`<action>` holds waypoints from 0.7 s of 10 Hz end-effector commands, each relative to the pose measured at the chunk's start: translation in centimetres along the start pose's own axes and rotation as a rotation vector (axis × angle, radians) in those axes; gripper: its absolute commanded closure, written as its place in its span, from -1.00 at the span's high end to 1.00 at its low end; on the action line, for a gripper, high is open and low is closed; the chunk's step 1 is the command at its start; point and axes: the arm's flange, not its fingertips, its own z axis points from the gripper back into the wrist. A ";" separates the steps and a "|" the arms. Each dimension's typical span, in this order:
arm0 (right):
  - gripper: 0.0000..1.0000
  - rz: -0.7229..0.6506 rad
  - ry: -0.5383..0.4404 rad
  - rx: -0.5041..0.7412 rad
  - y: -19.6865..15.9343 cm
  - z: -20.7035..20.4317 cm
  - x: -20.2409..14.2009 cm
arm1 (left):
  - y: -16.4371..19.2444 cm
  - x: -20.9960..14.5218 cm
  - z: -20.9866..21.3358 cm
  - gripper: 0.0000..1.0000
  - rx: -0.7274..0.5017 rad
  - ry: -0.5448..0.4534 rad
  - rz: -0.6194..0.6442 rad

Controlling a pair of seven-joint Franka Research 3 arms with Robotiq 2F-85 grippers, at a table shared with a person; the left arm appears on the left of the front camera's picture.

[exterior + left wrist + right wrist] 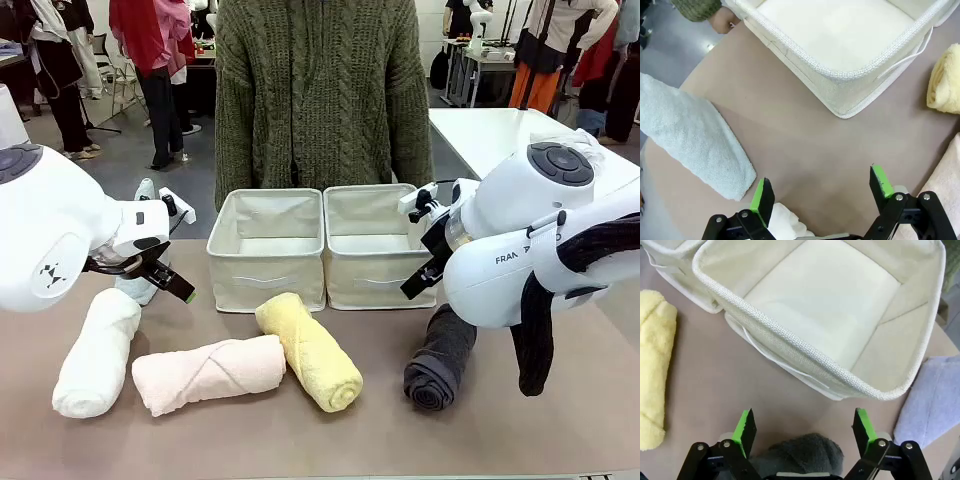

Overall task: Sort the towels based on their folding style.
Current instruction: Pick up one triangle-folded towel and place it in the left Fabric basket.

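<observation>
1. Here, the dark grey towel (801,456) lies just under the right gripper (803,424), whose jaws are spread wide and hold nothing.
2. The white towel (787,222) lies beneath the left gripper (821,187), also spread and holding nothing.
3. Left bin (266,272) and right bin (368,272) — bare floors.

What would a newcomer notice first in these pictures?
Four towel rolls line the table's near side: white roll, pink roll, yellow roll and grey roll. Behind them two beige bins, left bin and right bin, stand side by side before a person in a green sweater. The left gripper and right gripper hang open above the row's ends.
</observation>
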 end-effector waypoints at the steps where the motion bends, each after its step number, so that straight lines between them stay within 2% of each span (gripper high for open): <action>1: 1.00 0.000 0.000 0.000 0.0 0.0 0.0 | 0.0 0.0 0.0 1.00 0.000 0.000 0.000; 7: 1.00 0.000 0.000 0.000 0.0 0.0 0.0 | 0.0 0.0 0.0 1.00 0.000 0.000 0.000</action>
